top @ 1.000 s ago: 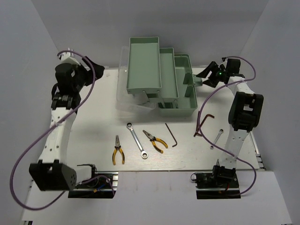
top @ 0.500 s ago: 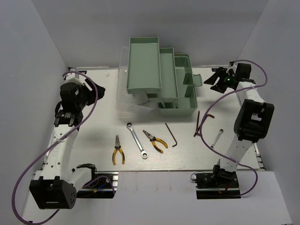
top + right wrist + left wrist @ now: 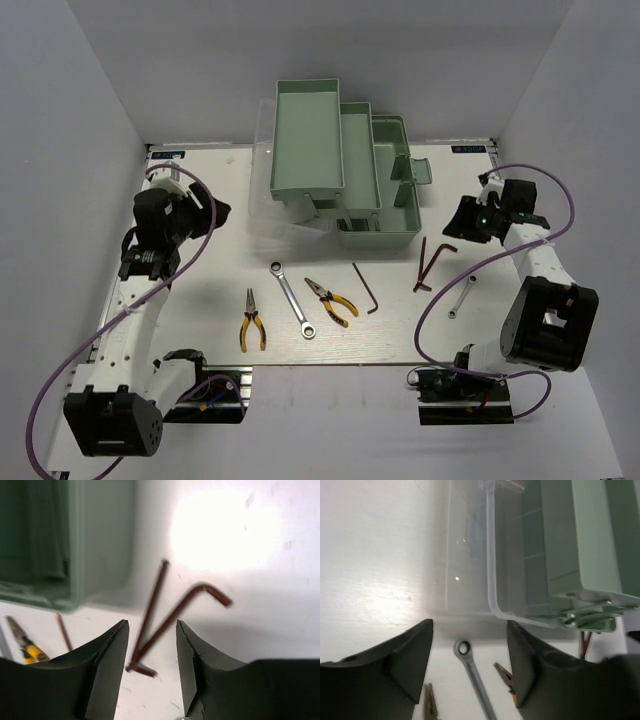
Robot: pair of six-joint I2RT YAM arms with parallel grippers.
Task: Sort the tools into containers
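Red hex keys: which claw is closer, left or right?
Right. The right claw sits just beyond the red hex keys, slightly to their right. The left claw is far off, on the other side of the toolbox.

L gripper [image 3: 469, 642], R gripper [image 3: 151, 630]: jaws apart, both angled down.
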